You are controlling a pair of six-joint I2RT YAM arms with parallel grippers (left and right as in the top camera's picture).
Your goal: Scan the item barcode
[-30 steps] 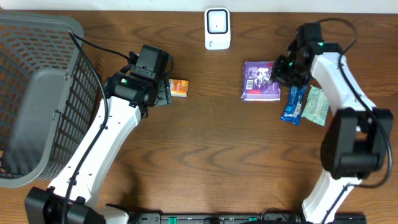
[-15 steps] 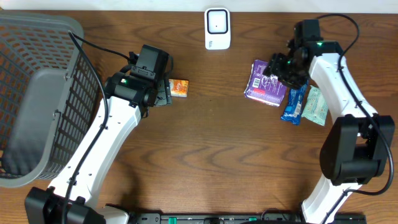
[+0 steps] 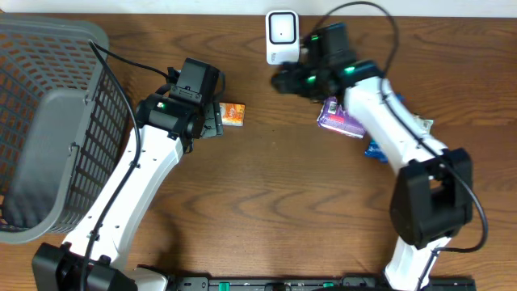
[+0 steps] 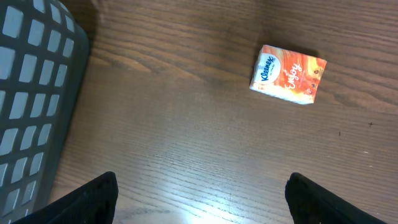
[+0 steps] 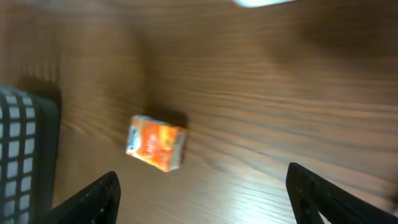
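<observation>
Progress looks slight: nothing is held up to the scanner [image 3: 283,36]. The left jaws and the right jaws both stand wide apart with nothing between them. Pick-up and presenting the barcode seem wholly left to do.

The surface [image 3: 266,210] is dark wood grain, smooth with a faint sheen. At the far left the grey plastic basket [image 3: 48,121] is a rigid open lattice with a rounded rim. The purple packet [image 3: 343,117], of glossy crinkled film, lies flat and partly under the right arm [image 3: 380,121]. The scanner is a small white rounded block at the back edge, with the right jaws just in front of it. The orange tissue pack [image 4: 288,73], a soft-wrapped little brick and likely the item to scan, lies flat just beside the left jaws.
</observation>
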